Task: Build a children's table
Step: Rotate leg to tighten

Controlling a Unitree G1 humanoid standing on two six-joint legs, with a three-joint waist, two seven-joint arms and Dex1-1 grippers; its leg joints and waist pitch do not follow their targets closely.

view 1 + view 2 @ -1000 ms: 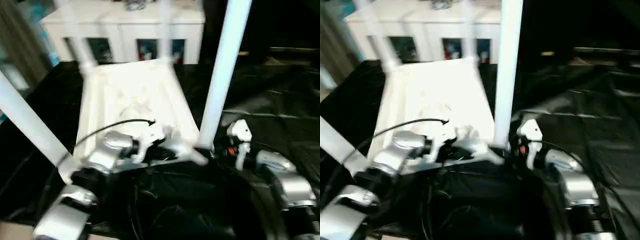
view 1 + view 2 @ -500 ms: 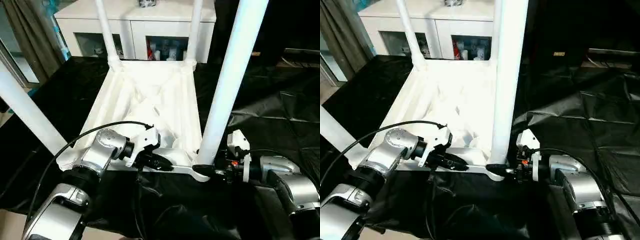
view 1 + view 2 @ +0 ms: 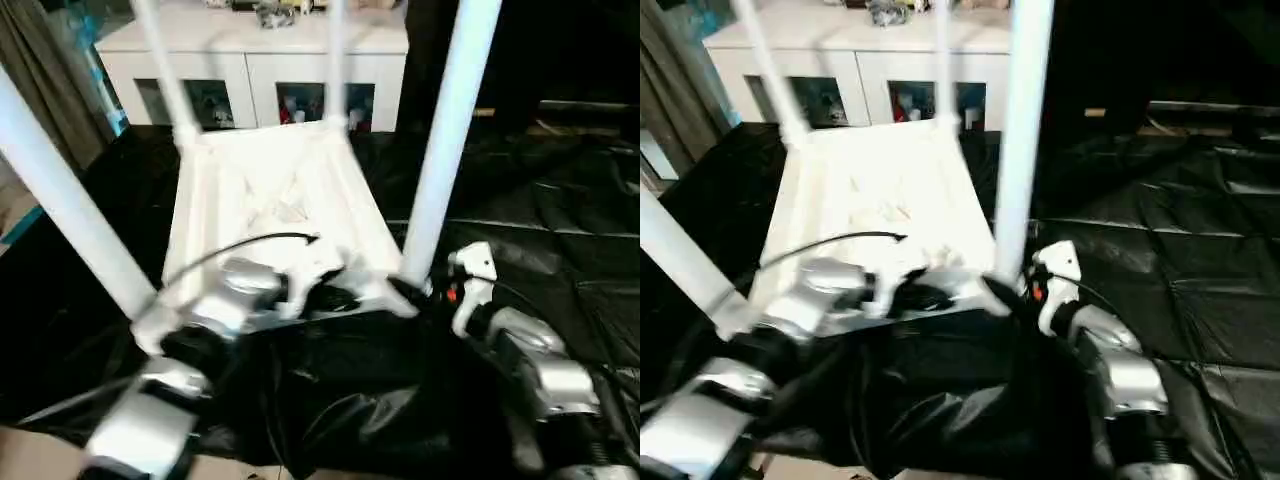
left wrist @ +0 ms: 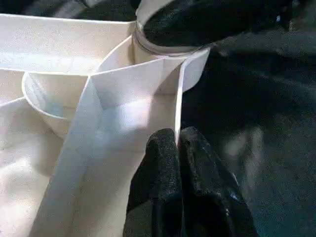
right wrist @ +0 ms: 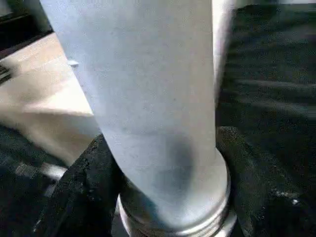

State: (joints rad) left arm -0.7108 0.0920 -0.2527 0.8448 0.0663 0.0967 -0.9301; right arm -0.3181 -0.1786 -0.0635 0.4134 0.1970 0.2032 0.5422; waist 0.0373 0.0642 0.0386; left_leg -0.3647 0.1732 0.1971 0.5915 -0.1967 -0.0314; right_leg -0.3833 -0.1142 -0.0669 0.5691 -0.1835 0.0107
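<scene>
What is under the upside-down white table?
The children's table lies on a black cover over the work table. What sits directly beneath its top is hidden by the table itself.

Both forearms are rounded silver metal shells with black joints between the segments. A thin black cable (image 3: 235, 250) arcs over the left forearm (image 3: 215, 305). The right wrist (image 3: 470, 285) carries a white housing with a small red-orange mark, and the fingers (image 4: 170, 192) are matte black and rubbery.
</scene>
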